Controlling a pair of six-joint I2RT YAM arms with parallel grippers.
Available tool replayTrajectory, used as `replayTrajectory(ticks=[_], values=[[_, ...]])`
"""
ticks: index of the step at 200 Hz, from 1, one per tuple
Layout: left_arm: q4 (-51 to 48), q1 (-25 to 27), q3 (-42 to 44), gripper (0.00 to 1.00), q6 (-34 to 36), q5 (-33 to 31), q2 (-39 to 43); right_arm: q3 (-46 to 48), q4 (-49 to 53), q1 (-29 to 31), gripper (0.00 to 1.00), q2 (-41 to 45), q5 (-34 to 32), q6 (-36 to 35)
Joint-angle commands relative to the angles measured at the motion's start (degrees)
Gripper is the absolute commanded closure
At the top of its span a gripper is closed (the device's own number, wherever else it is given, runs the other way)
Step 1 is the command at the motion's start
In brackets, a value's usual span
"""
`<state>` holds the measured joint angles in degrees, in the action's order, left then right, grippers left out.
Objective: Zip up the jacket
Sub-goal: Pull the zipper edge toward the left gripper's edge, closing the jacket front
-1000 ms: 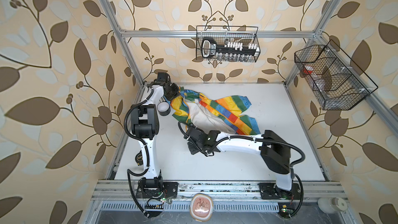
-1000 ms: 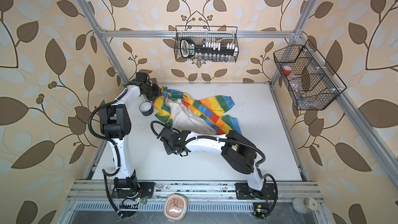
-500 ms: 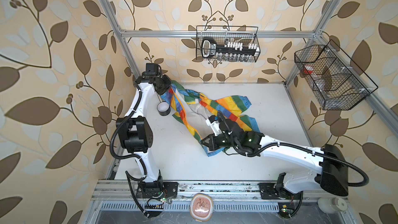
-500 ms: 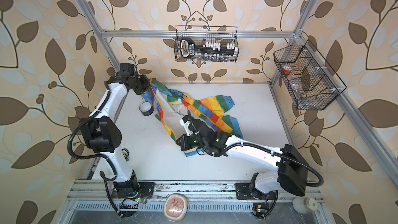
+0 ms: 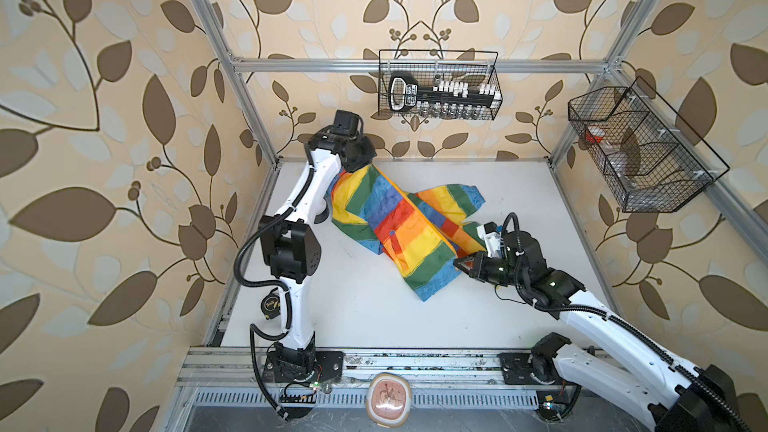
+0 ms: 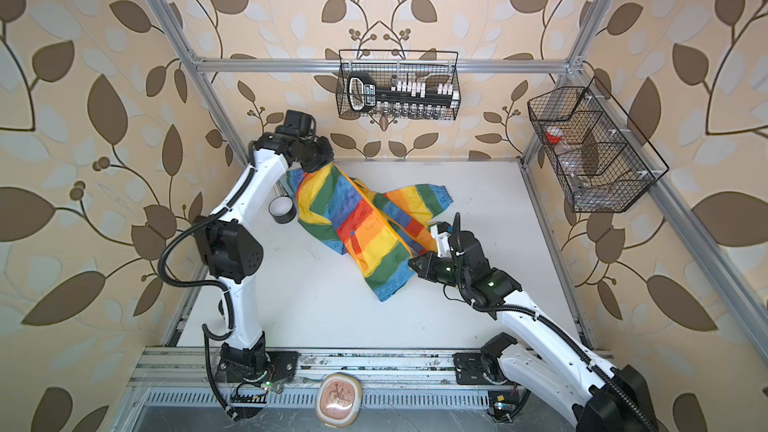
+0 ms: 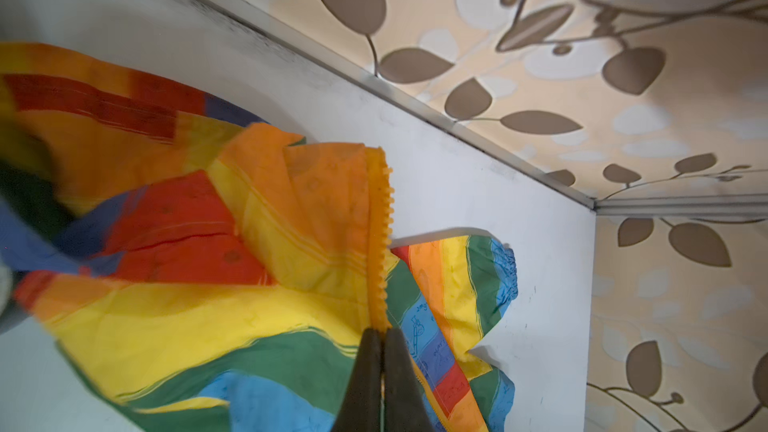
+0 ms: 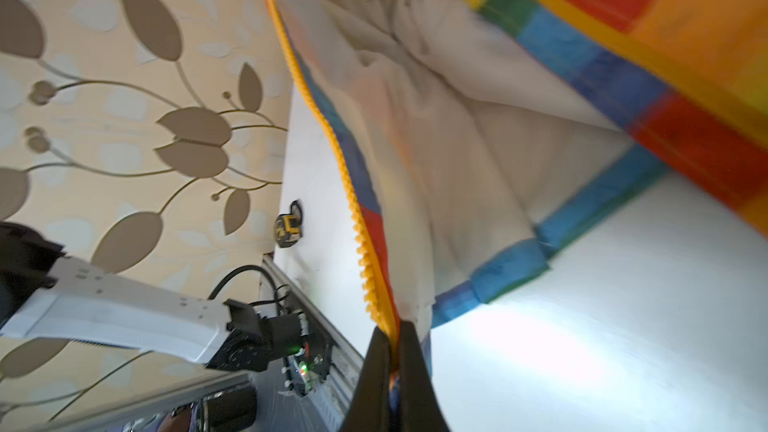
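White tabletop (image 5: 353, 305) (image 6: 324, 317) carries everything. The jacket (image 5: 399, 222) (image 6: 357, 222) is the biggest thing on it, rainbow blocks. It's pulled out in a diagonal band from the tabletop's back-left corner toward mid-right, w/ one end raised at the corner. The blue hem corner droops down around the tabletop's centre. One sleeve, blue cuff (image 5: 473, 197), spreads toward the back edge near the middle. Front is open: white lining shows in the R wrist view (image 8: 436, 118).

Two wire baskets hang off the walls, one on the back wall (image 5: 438, 85), one on the right wall (image 5: 640, 151).

L gripper (image 5: 357, 164) (image 6: 320, 166) is up over the back-left corner, jaws pressed together on the jacket's orange zipper tape (image 7: 380, 243). The L wrist view shows the tips (image 7: 382, 332) pinching that edge, w/ fabric (image 7: 208, 243) fanning away from them.

R gripper (image 5: 457, 263) (image 6: 411, 263) sits right of centre, jaws clamped on the zipper tape (image 8: 357, 209) at the hem end (image 8: 392, 330).

Black tape roll (image 6: 282, 211) lies by the left edge, beside the jacket; can't tell if touching.
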<state>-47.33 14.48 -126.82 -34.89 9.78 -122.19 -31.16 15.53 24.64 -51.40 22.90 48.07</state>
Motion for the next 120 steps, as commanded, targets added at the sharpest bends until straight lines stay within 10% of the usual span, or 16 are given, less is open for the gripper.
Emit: replayTrajectory(ticks=[1,25,50,57,120], values=[[-0.8,2.9,-6.9,1.0,-1.4,-2.1,-7.6,1.1,8.2,-4.8,1.0,0.3,-0.5,-3.9],[0.4,4.9,-15.4,0.74,-3.1,-0.1,-16.0,-0.4,9.0,-9.8,1.0,-2.2,-6.6,-5.9],[-0.6,4.9,-16.6,0.31,-3.3,-2.6,-15.9,-3.7,8.9,-10.9,0.62,-8.5,-12.2,-7.8],[0.0,4.9,-14.1,0.03,-2.3,-3.6,-13.3,-4.4,8.7,-10.8,0.54,-9.5,-13.5,-8.1],[10.8,2.4,25.3,0.01,0.3,-9.4,13.8,-12.9,4.6,-6.1,0.14,-18.3,-24.6,-13.5]])
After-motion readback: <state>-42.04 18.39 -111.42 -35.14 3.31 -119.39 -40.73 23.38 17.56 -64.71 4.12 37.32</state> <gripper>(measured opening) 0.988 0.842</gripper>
